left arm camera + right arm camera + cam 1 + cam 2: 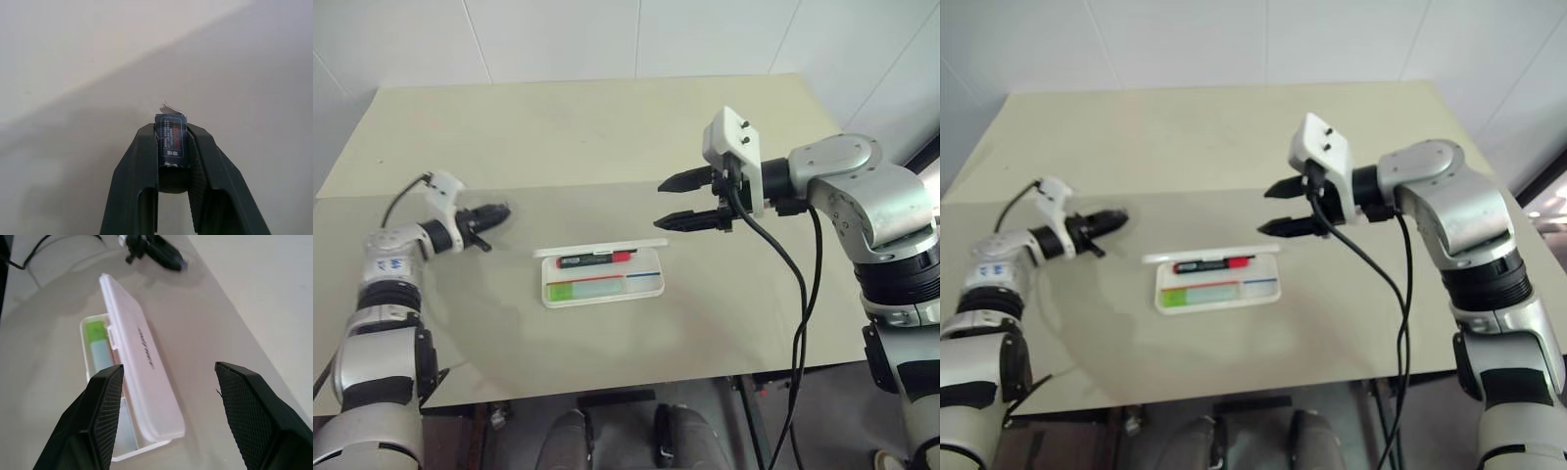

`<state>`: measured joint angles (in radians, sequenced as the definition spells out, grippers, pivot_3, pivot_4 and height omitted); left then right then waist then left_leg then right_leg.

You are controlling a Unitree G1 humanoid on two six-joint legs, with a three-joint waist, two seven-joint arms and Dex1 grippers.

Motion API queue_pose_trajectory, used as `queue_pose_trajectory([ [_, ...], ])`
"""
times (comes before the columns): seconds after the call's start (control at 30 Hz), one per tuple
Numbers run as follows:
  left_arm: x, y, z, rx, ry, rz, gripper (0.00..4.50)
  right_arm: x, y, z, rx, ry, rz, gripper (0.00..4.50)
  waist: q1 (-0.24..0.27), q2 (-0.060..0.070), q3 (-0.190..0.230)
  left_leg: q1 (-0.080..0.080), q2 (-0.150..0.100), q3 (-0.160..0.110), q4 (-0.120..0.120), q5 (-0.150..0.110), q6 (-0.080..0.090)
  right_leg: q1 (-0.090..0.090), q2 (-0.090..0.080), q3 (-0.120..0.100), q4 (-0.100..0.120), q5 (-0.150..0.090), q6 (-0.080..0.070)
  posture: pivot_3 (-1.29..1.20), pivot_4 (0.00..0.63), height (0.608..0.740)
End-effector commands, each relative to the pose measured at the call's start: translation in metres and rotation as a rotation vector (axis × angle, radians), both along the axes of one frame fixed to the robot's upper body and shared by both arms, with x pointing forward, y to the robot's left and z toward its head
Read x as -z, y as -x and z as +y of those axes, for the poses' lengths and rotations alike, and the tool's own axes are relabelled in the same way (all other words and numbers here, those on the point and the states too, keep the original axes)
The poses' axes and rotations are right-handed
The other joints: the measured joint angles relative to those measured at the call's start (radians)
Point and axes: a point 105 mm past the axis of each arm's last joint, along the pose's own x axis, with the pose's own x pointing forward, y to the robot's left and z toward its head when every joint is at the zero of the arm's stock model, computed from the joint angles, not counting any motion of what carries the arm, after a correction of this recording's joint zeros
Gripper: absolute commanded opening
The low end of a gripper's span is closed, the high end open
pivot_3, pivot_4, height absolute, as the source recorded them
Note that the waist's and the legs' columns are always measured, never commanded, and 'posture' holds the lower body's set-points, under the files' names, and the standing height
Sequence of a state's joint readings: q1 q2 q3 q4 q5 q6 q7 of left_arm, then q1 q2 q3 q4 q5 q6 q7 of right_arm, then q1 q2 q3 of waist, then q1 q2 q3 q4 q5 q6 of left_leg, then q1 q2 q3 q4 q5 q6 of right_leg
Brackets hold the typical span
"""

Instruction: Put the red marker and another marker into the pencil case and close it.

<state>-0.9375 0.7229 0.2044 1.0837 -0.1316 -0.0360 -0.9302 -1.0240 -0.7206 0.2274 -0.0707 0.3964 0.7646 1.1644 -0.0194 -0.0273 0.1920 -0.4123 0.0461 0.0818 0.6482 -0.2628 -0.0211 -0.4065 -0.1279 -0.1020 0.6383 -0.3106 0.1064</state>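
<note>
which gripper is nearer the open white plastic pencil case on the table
Right. The right gripper hovers open just above the white plastic pencil case's right end. The left gripper is further off to the case's left, fingers closed.

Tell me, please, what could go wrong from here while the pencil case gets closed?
1. Nothing steadies the pencil case; a push from the open right hand on the raised lid might slide it instead of shutting it.
2. The red marker lies close to the hinge side and could jam the lid.
3. The left hand grips a small dark labelled piece, which might drop.
</note>
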Motion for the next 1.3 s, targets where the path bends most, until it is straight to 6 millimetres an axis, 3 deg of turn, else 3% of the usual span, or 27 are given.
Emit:
queue_pose_trajectory([
  [0.03,-0.046,0.002,-0.005,0.05,0.005,-0.127,0.41,-0.022,0.003,-0.001,-0.006,-0.026,-0.083,3.15,0.004,0.0,0.0,0.0,0.0,0.0,0.0,0.0,0.0,0.0,0.0,0.0,0.0,0.0,0.0,0.0,0.15,0.74],
  [0.23,-0.078,0.011,-0.029,0.146,0.011,-0.19,0.41,-0.021,0.004,-0.002,-0.012,-0.024,-0.083,3.15,0.012,0.0,0.0,-0.006,0.0,0.0,0.003,0.0,0.0,-0.005,0.0,0.0,0.002,0.0,0.0,0.0,0.15,0.74],
  [0.43,-0.109,0.043,-0.107,0.425,0.03,-0.201,0.41,-0.02,0.005,-0.015,0.01,0.008,-0.079,3.15,0.018,0.0,0.0,-0.009,0.0,-0.001,0.005,0.0,0.0,-0.007,0.0,0.0,0.003,0.0,0.0,0.0,0.15,0.74],
  [0.63,-0.115,0.079,-0.158,0.635,0.042,-0.149,0.41,-0.026,-0.002,-0.036,0.097,0.015,-0.106,3.15,0.017,0.0,0.0,-0.009,0.0,-0.001,0.006,0.0,0.0,-0.007,0.0,0.001,0.003,0.0,0.0,0.0,0.15,0.74],
  [0.77,-0.105,0.098,-0.188,0.748,0.038,-0.086,0.41,-0.031,-0.003,-0.051,0.158,0.017,-0.133,3.15,0.017,0.0,0.0,-0.009,0.0,-0.001,0.006,0.0,0.0,-0.007,0.001,0.002,0.003,0.0,0.0,0.0,0.15,0.74],
  [0.97,-0.091,0.117,-0.21,0.841,-0.008,-0.005,0.41,-0.031,0.008,-0.06,0.156,0.036,-0.119,3.15,0.019,0.0,0.0,-0.009,0.0,-0.001,0.006,0.0,0.0,-0.007,0.001,0.002,0.003,0.0,0.0,0.0,0.15,0.74],
  [1.3,-0.068,0.137,-0.215,0.885,-0.06,0.098,0.41,-0.024,0.016,-0.062,0.152,0.042,-0.096,3.15,0.02,0.0,0.0,-0.008,0.0,-0.001,0.007,0.0,0.0,-0.006,0.001,0.004,0.003,0.0,0.0,0.0,0.15,0.74],
])
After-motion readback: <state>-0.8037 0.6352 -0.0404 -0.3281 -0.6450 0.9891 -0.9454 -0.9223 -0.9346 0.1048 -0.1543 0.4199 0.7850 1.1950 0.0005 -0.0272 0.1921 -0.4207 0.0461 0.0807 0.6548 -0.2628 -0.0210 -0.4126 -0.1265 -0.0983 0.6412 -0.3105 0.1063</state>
